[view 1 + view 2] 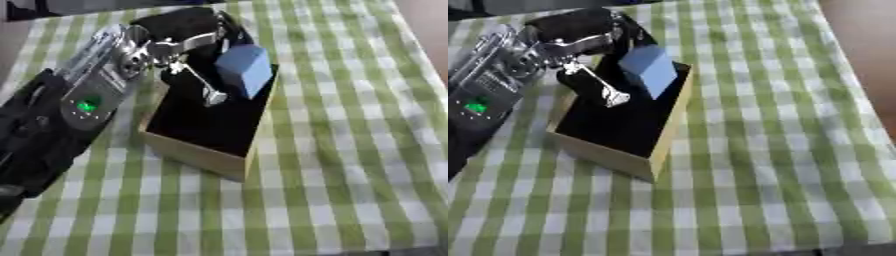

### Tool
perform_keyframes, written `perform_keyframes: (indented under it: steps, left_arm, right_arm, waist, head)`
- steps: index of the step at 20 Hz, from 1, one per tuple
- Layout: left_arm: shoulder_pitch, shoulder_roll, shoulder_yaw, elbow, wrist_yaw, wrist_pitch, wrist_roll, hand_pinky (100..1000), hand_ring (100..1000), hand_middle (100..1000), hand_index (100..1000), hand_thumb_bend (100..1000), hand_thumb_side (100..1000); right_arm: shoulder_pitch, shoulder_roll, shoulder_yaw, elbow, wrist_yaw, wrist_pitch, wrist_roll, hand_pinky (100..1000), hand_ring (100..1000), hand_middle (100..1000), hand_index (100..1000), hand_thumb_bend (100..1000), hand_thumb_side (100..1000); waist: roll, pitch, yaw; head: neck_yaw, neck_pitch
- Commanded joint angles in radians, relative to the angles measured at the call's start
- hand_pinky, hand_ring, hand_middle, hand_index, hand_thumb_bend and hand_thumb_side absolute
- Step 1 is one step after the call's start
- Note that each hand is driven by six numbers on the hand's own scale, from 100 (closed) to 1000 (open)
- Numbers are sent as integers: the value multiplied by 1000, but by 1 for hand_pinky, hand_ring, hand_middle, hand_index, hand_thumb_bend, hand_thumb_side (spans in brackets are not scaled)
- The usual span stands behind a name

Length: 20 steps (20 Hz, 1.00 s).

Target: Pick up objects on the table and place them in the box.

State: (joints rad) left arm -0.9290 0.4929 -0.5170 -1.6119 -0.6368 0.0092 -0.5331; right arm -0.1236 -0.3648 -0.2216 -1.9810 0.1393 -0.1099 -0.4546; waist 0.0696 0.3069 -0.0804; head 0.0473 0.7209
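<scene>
A green-and-white checked tablecloth [350, 150] covers the table; brown floor [864, 30] beyond.

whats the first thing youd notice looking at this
The blue block stands out first, held over the far end of the dark-lined wooden box by the robot's left hand, whose fingers curl around it. Next is the green light on the left arm, left of the box, and the green-and-white checked tablecloth under it all.

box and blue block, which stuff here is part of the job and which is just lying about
Part of the job:
wooden box
blue block, held over the box
left hand, holding the block

Just there:
green checked tablecloth
</scene>
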Motion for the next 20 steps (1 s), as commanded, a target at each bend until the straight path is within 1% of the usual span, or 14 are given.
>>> perform_keyframes:
  steps: [1,4,7,10,12,13,14,15,17,18,19,20]
  left_arm:
    - [-7,5,-2,5,-38,-18,4,587,540,571,677,241,198]
    - [-4,-2,-8,19,-59,-33,5,588,542,572,678,260,197]
    - [-4,-2,-17,28,-79,-51,-5,604,558,583,692,329,213]
    - [-2,-1,-23,27,-92,-64,-29,621,575,595,706,370,230]
    - [-1,2,-29,23,-103,-73,-49,641,605,612,723,425,257]
    - [-1,4,-32,21,-111,-78,-62,664,629,629,741,489,294]
    - [0,5,-34,19,-118,-83,-75,667,632,632,743,494,297]
    - [1,6,-37,19,-125,-88,-89,691,658,656,764,545,324]
    - [2,8,-40,19,-139,-97,-119,716,690,684,790,600,354]
    - [3,9,-41,18,-145,-101,-132,721,696,688,794,612,361]
    - [3,9,-40,17,-150,-103,-143,742,726,711,815,657,381]
    - [3,9,-40,16,-157,-106,-154,747,733,718,820,673,389]
  right_arm:
    - [-7,-10,-4,-19,-3,-2,-4,662,712,623,810,100,1000]
    - [-7,-8,-3,-19,-2,-1,-6,662,713,623,810,100,1000]
    - [-6,-6,-2,-19,-1,0,-7,661,712,623,809,100,1000]
    - [-6,-4,-2,-19,-1,1,-8,660,712,623,809,100,1000]
    - [-6,-4,-1,-19,-1,1,-8,660,712,622,808,100,1000]
    - [-6,-4,-2,-19,-1,1,-9,659,712,622,808,100,1000]
    - [-6,-4,-2,-19,-1,1,-10,659,712,622,808,100,1000]
    - [-6,-4,-2,-19,-1,1,-10,659,713,623,808,100,1000]
    - [-6,-4,-2,-19,0,1,-12,658,713,623,807,100,1000]
    - [-6,-4,-2,-19,0,1,-13,658,713,623,807,100,1000]
    - [-5,-4,-2,-19,0,1,-14,658,713,623,807,100,1000]
    - [-5,-4,-2,-19,-1,1,-14,658,713,623,807,100,1000]
  waist:
    - [-11,-21,-1]
    - [-14,-19,0]
    - [-16,-15,2]
    - [-15,-13,5]
    - [-14,-12,6]
    - [-13,-12,6]
    - [-13,-11,6]
    - [-13,-11,6]
    - [-13,-11,6]
    - [-13,-11,6]
    - [-13,-11,6]
    - [-14,-11,6]
  head:
    - [-7,-2]
    - [-14,-6]
    - [-22,-8]
    - [-27,-10]
    - [-27,-11]
    - [-27,-11]
    - [-27,-11]
    - [-27,-12]
    - [-25,-12]
    - [-25,-12]
    - [-25,-13]
    - [-25,-13]
